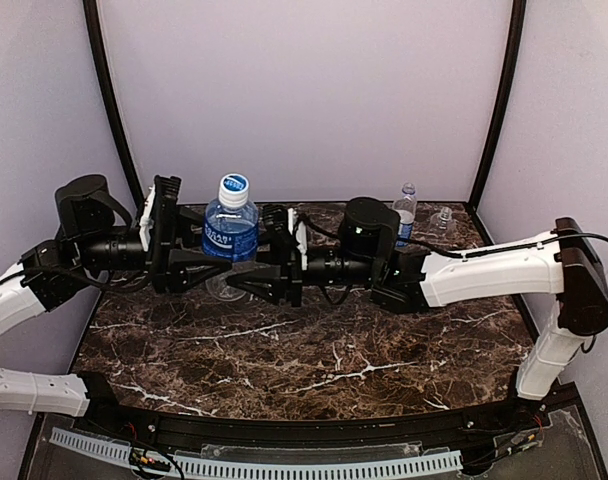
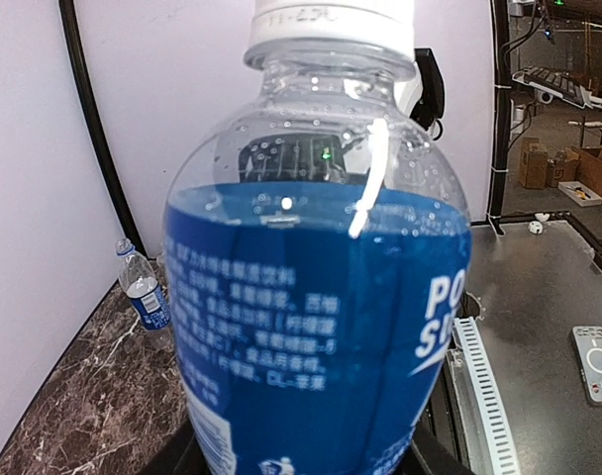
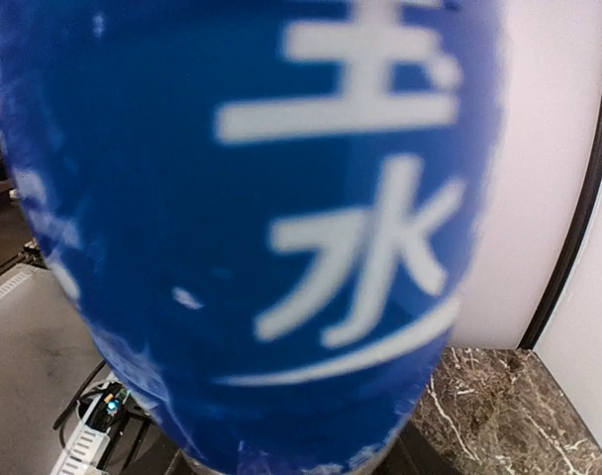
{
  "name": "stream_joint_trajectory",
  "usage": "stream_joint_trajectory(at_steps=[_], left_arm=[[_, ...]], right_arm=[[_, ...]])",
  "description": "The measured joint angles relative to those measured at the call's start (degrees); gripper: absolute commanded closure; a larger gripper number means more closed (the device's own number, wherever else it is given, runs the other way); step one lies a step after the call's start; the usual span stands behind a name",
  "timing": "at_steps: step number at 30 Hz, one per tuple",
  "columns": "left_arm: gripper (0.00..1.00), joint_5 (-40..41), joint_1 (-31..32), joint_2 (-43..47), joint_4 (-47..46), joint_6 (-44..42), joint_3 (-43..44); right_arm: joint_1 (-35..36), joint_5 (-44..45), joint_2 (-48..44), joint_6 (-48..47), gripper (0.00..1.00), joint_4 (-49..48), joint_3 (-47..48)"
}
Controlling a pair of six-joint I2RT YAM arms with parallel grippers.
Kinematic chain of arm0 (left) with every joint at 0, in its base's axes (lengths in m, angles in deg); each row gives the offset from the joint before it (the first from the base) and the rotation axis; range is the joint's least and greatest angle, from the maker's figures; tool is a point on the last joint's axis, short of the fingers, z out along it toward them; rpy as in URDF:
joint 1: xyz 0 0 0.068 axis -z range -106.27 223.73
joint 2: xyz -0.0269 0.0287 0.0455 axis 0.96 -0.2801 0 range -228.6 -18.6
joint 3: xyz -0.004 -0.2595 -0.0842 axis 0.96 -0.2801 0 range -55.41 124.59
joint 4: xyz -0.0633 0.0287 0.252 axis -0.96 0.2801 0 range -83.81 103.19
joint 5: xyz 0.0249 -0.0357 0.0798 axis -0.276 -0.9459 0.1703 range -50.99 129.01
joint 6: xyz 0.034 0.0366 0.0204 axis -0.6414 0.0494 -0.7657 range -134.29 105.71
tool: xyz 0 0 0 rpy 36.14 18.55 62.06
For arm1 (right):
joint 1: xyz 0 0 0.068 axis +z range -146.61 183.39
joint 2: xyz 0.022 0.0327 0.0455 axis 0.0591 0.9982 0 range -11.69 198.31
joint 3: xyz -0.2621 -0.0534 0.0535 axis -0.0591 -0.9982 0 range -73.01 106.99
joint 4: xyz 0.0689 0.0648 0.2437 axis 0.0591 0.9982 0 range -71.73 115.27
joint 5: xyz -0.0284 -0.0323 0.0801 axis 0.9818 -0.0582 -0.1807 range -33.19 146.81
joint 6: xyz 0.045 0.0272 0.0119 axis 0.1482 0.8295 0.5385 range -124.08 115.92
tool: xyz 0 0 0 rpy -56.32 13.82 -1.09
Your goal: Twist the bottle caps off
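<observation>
Top external view: the blue-labelled bottle (image 1: pixel 230 235) stands upright between the two arms. The left gripper (image 1: pixel 206 262) reaches in from one flank and the right gripper (image 1: pixel 259 275) from the other, both level with its lower body. Each pair of fingers appears to straddle the bottle, but neither wrist view shows fingers clearly, so while the left set is clamped, it cannot be told whether the right is. The label looms large in both wrist views, and it is somewhat blurred in both.

The bottle's long axis runs vertically, so its cap (image 1: pixel 233 186) sits straight above both sets of jaws, at the top edge of the left wrist view (image 2: pixel 331 25). Neither gripper is at cap height. Both look about equally near, and the left holds the body, but what the right is doing cannot be told.
</observation>
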Motion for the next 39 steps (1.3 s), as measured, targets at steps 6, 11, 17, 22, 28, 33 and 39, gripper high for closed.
stream_joint_trajectory(at_steps=[6,11,17,22,28,33,39], left_arm=[[0.55,0.2,0.7,-0.1,-0.4,0.0,-0.1],[0.59,3.8,1.0,0.5,0.2,-2.1,-0.9],[0.59,12.0,1.0,1.7,0.3,-7.5,-4.3],[0.60,17.2,1.0,1.7,0.3,-11.3,-6.5],[0.60,19.7,1.2,1.7,0.3,-13.4,-6.6],[0.60,20.4,1.2,1.5,0.3,-14.2,-6.6],[0.60,20.8,1.2,1.0,0.3,-14.6,-6.6]], right_arm=[[0.1,2.4,-0.4,-0.1,0.14,3.0,0.2],[-0.1,7.3,-5.9,-2.1,0.11,14.4,0.2],[0.2,13.6,-16.9,-4.2,0.15,31.3,4.0],[2.6,18.9,-20.8,-3.8,0.19,35.1,8.3],[5.4,23.3,-15.9,-3.9,0.31,35.5,14.4],[5.4,24.5,-10.9,-3.7,0.48,36.4,17.6],[5.4,26.0,-9.5,-3.0,0.78,38.2,17.7]])
